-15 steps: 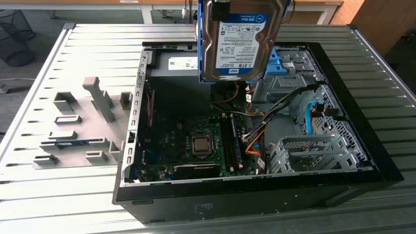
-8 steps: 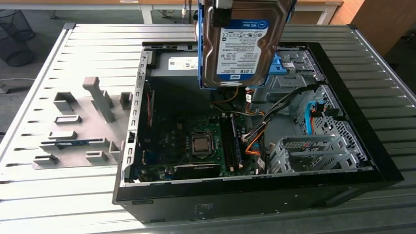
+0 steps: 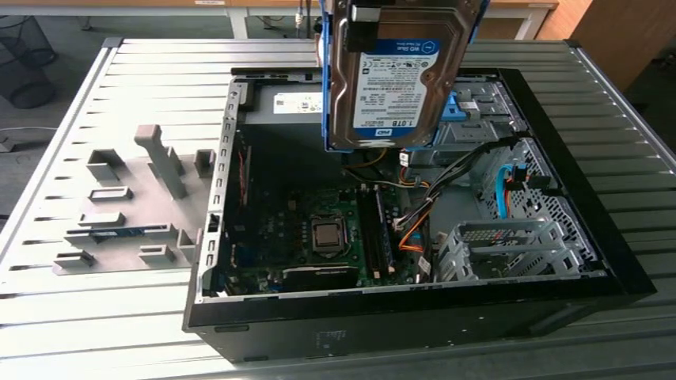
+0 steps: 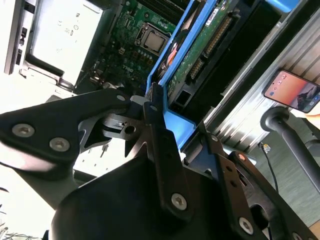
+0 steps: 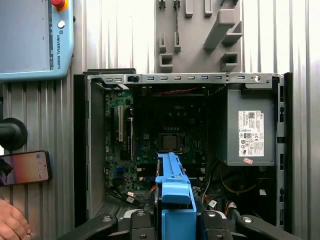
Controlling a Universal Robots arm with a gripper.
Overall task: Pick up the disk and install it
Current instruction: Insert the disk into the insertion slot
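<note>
One gripper clamps one disk (blue caddy around it) above one open computer case.

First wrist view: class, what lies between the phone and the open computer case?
A bare strip of ribbed table separates the phone from the computer case, as the first wrist view shows.
</note>
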